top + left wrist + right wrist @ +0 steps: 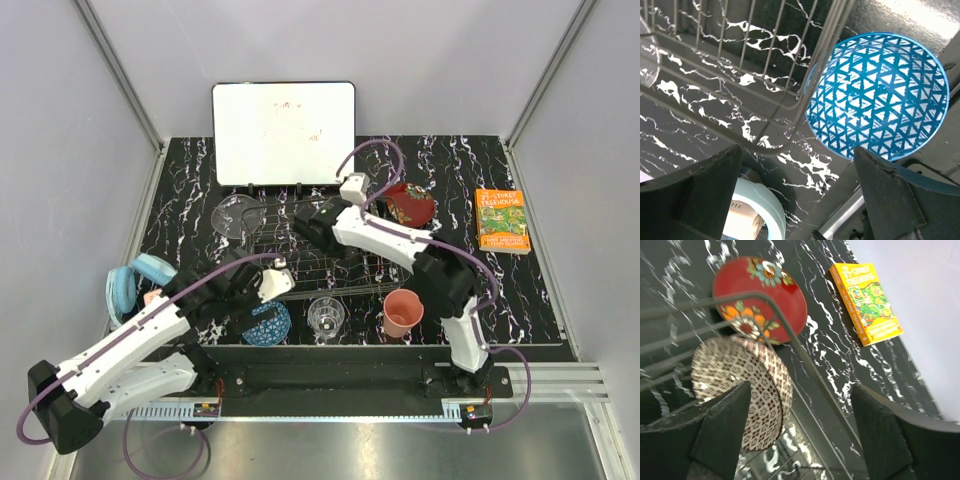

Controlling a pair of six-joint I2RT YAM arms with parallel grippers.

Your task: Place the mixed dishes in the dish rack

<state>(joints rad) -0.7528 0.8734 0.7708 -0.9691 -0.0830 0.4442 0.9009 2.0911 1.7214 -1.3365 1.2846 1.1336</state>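
The dish rack [300, 262] stands mid-table with the clear glass plate [238, 215] flat on the table just outside its left end. In the right wrist view the beige netted-pattern bowl [740, 380] stands on edge inside the rack rim [810, 371]. The red patterned bowl [760, 295] leans just outside that rim. My right gripper [801, 387] hangs open over the rim, the beige bowl beside its left finger. The blue mosaic bowl [880, 95], glass tumbler [326, 317] and pink cup [402, 312] sit in front of the rack. My left gripper [797, 150] is open over bare table between the blue bowl and the headphones.
Light blue headphones [130, 285] lie at the left edge, close under my left arm. An orange book [501, 220] lies at the right. A white whiteboard [284, 132] stands behind the rack. Grey walls close in the table on three sides.
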